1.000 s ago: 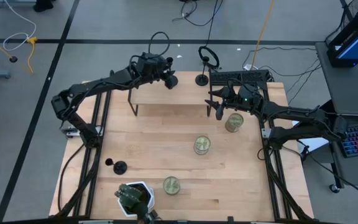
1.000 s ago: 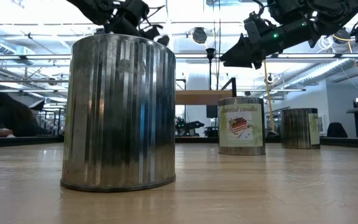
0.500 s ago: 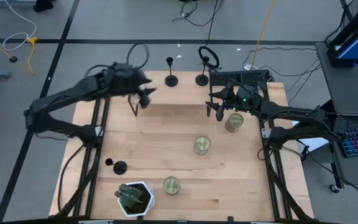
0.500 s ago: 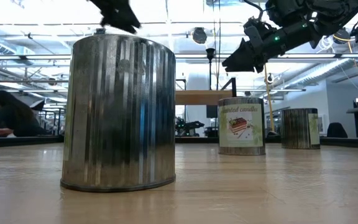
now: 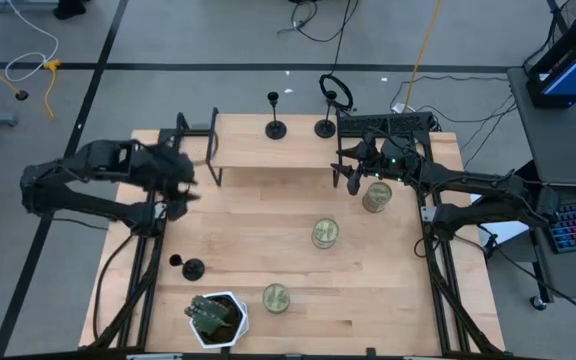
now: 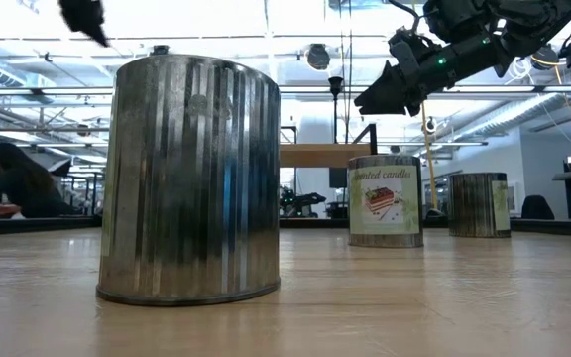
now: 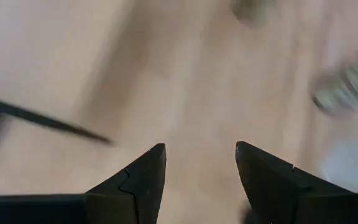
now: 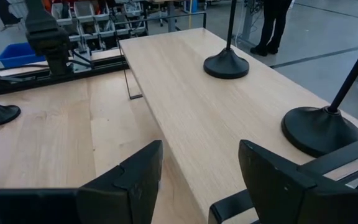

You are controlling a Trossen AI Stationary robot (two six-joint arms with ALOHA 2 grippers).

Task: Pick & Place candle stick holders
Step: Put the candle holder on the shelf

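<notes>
Left gripper (image 5: 180,192) over bare tabletop (image 5: 268,220), fingers (image 7: 138,180) parted, nothing between them; right gripper (image 5: 346,172) fingers (image 8: 132,177) also apart and empty, two candle stick holders (image 8: 226,63) upright on the raised shelf (image 5: 268,152) just ahead of them; third holder (image 5: 192,268) stands well beyond the left fingers, near the plant pot (image 5: 218,318); three tins (image 5: 325,233) on tabletop.

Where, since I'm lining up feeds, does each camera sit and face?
High: above table, straight down; left gripper, right gripper.
Low: tabletop height, level past a tin; grippers overhead.
Left wrist: left arm, facing the table; own open fingers.
Right wrist: right arm, along shelf with two holders; own open fingers.
Shared: high and right wrist both show those holders.
</notes>
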